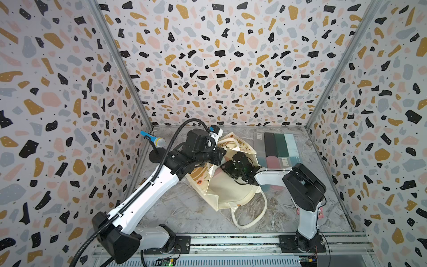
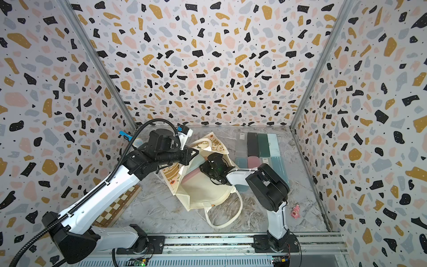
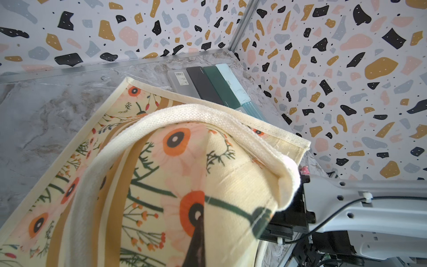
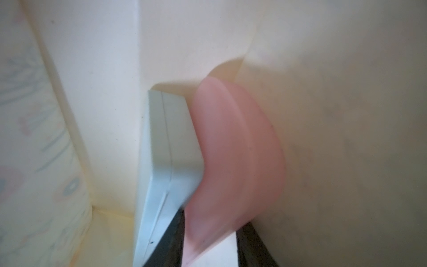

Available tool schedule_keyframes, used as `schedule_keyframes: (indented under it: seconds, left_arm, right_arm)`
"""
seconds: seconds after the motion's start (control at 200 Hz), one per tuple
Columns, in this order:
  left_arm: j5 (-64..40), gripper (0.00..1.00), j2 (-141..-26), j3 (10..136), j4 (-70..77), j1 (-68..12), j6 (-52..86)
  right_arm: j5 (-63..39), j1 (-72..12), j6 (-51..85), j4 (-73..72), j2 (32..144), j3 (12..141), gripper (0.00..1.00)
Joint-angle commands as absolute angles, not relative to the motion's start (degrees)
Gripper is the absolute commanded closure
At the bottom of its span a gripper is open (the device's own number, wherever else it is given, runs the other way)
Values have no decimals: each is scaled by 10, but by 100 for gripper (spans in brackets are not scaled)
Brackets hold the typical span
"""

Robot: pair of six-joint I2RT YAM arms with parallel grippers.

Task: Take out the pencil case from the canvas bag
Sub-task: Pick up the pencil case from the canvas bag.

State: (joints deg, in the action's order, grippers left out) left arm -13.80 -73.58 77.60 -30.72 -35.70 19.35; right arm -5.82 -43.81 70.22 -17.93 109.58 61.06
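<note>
Looking down, you have a grey marbled table (image 1: 180, 215) boxed in by speckled walls (image 1: 219, 57) on three sides, with metal posts (image 1: 120, 64) in the far corners. Your canvas bag (image 1: 231, 191) lies mid-table with its mouth propped open: the left gripper (image 2: 193, 154) is clenched on the printed cloth, lifting it. Inside the bag, the right gripper (image 4: 210, 240) straddles a pink pencil case (image 4: 235, 150), just beside a pale blue case (image 4: 166, 150). Blur hides whether its fingers actually pinch it. Rows of other cases (image 1: 275, 143) sit near the far right corner, and a microphone (image 1: 158, 141) stands far left.
</note>
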Motion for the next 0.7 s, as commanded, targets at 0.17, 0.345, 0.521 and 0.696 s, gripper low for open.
schedule_keyframes:
  seconds: [0.17, 0.345, 0.521, 0.696]
  left_arm:
    - [-100, 100, -715, 797, -262, -360, 199]
    - [-159, 100, -721, 806, -253, -360, 203]
    - [-203, 100, -718, 804, -246, -360, 208]
    - [-207, 100, -710, 796, -243, -360, 208]
  right_arm:
    - [-5, -458, 699, -55, 1055, 613, 58]
    - [-45, -450, 700, -69, 1097, 639, 58]
    - [-71, -441, 692, -120, 1124, 656, 58]
    - [-77, -432, 686, -161, 1118, 650, 52]
